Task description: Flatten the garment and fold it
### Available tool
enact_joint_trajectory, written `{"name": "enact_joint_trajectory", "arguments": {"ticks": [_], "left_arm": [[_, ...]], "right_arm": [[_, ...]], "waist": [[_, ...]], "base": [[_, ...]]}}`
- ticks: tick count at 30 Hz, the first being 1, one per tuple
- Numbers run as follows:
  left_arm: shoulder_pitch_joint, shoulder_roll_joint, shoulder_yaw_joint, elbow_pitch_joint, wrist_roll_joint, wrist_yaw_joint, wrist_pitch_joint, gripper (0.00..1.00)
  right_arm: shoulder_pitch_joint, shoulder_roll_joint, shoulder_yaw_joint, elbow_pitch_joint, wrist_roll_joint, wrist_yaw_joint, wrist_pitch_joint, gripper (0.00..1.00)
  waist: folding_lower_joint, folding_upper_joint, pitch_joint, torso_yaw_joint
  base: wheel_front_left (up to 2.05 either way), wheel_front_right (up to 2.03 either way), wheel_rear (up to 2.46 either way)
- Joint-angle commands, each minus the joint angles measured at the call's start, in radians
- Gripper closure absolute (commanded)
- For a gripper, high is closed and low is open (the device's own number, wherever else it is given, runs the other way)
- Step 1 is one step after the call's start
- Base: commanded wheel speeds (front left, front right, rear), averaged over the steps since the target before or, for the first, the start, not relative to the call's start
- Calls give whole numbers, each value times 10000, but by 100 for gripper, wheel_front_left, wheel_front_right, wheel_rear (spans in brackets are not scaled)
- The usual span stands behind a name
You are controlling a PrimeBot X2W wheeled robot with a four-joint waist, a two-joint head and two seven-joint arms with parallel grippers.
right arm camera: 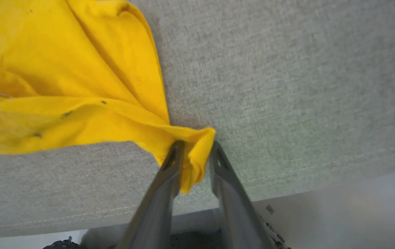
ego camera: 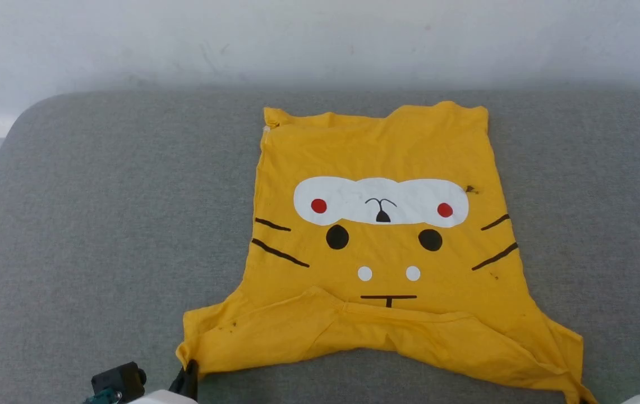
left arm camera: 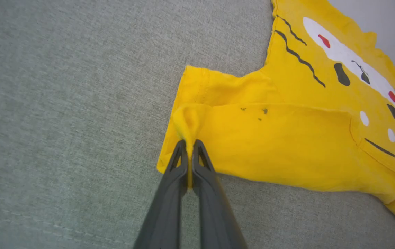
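The garment (ego camera: 381,252) is a bright yellow T-shirt lying printed side up on the grey table, hem at the far end, sleeves toward me. A plain yellow band is folded over along its near edge. My left gripper (left arm camera: 190,145) is shut on the near left sleeve corner; the cloth bunches up between its tips, which show at the garment's lower left (ego camera: 189,373). My right gripper (right arm camera: 195,150) stands open at the near right corner of the garment (right arm camera: 62,86), with a loose fold of yellow cloth hanging between its parted fingers.
The grey padded table (ego camera: 101,224) reaches well beyond the garment on both sides. A pale wall (ego camera: 320,39) runs behind it. The table's front edge (right arm camera: 79,218) lies just below the right gripper, with floor beyond it.
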Motion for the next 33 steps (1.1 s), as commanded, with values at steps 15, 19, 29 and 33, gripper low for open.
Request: {"name": "enact_joint_trajectory", "arguments": {"ticks": [15,19,29,33], "left_arm": [[-854,-98,-492,-848,548,41,-188,100],[-1138,-184,-748,-1205,741,83,-133,100],[-1920,-735,-1367,-1528,878,-137,-405,100],[-2157,-889,-1550,-1482,891,-241,-615,100]], "right_arm": [[-3666,-309,338,-874,-841,-17,-4607,0],[-5605,-941,433,294,-990,-17,-4769,0],[-9850,-2445,-36,3418,-2047,-17,-3353,0],[-10968,-2687,-463,4262,-2559,-17,-2098,0]], "waist": [[0,0,1121,1090],[0,0,1799,1625],[0,0,3719,3016],[0,0,4257,3327]], "base": [[0,0,0],[0,0,0],[0,0,0],[0,0,0]]}}
